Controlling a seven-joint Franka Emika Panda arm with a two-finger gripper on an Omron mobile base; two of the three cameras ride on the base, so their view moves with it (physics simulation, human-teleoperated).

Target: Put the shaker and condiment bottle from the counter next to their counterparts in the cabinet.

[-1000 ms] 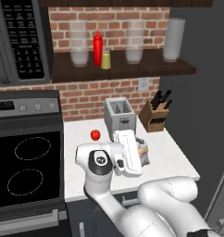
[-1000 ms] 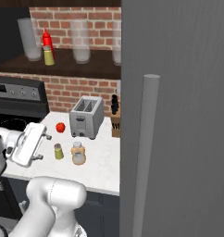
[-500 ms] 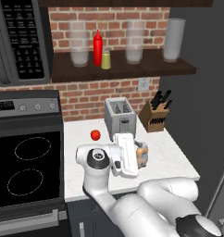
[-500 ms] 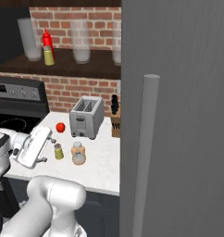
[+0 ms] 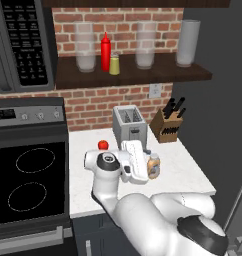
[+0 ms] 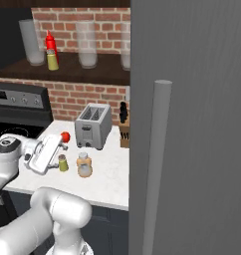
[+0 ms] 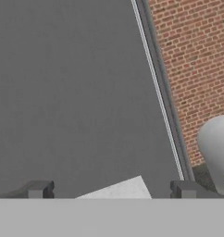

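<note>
Gripper (image 7: 109,190) of mine spread wide, empty, above counter (image 6: 110,182). Shelf (image 5: 143,76) holds red bottle (image 5: 106,51), small shaker (image 5: 114,65), clear jars (image 5: 84,46).

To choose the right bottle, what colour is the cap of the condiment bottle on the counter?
Grey, on the tan condiment bottle; the right base view shows it best.

Just right of my gripper (image 6: 49,152) on the counter (image 6: 110,177) stands the shaker (image 6: 63,163), the condiment bottle (image 6: 84,165) right beside it. Behind them sits the toaster (image 6: 93,126). On the cabinet (image 6: 72,70) above me, the squeeze bottle (image 6: 50,42) and second shaker (image 6: 53,60) stand together.
</note>
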